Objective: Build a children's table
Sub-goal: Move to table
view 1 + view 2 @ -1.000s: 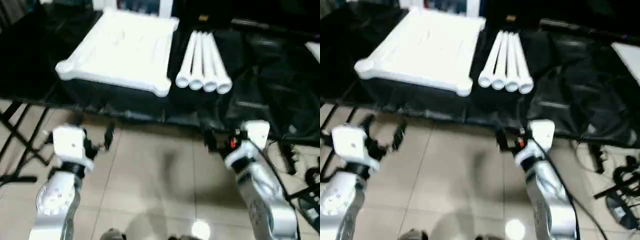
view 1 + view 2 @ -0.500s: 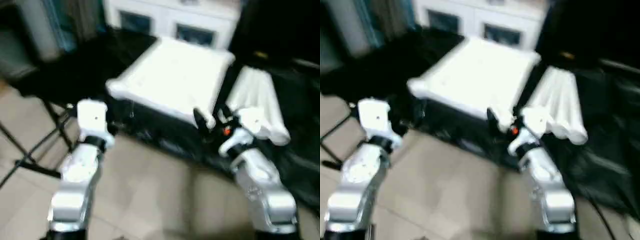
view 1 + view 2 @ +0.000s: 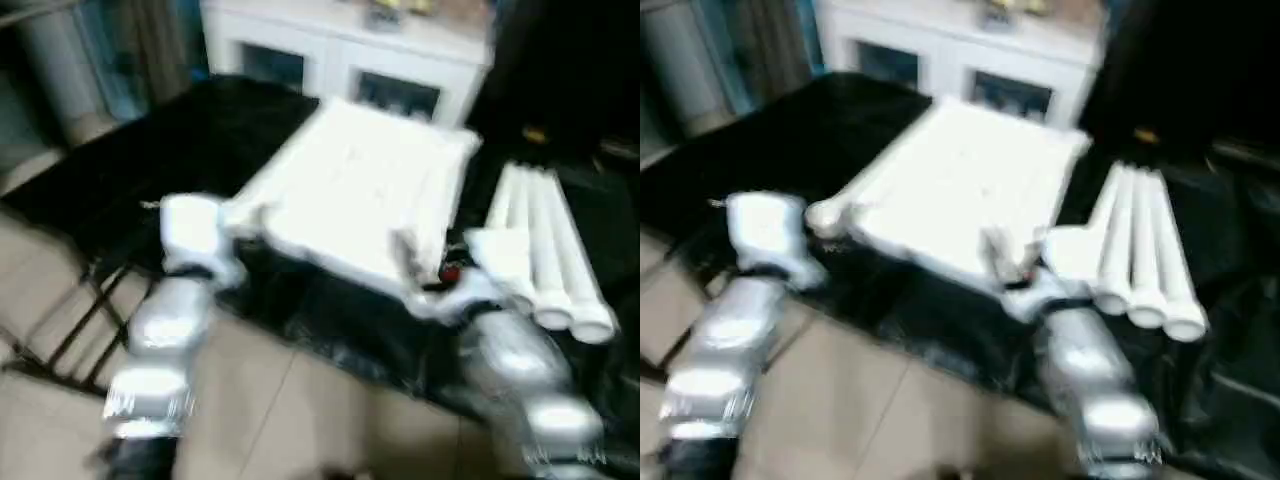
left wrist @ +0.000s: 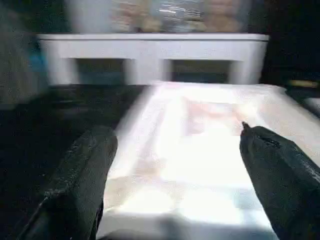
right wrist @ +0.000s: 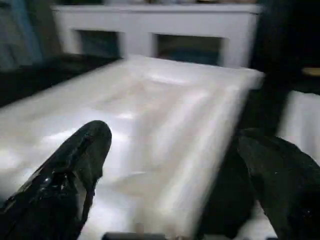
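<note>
The white square tabletop (image 3: 360,185) lies on a black-draped surface, its ribbed face up and round sockets at the corners. Four white tubular legs (image 3: 545,245) lie side by side to its right. My left gripper (image 4: 172,132) is open and sits just before the tabletop's near left corner (image 3: 240,212), with the tabletop (image 4: 200,150) ahead between its fingers. My right gripper (image 5: 175,132) is open at the near right corner, and the tabletop (image 5: 150,120) spreads out in front of it. Neither gripper holds anything.
A white cabinet with glass-fronted compartments (image 3: 350,65) stands behind the black-draped table (image 3: 150,150). Black folding-stand legs (image 3: 70,320) cross the tiled floor (image 3: 300,410) at the lower left. My silver forearms (image 3: 165,330) reach over the table's front edge.
The camera has tilted up and come closer. Both arms have moved forward from in front of the table to the tabletop's near corners.
</note>
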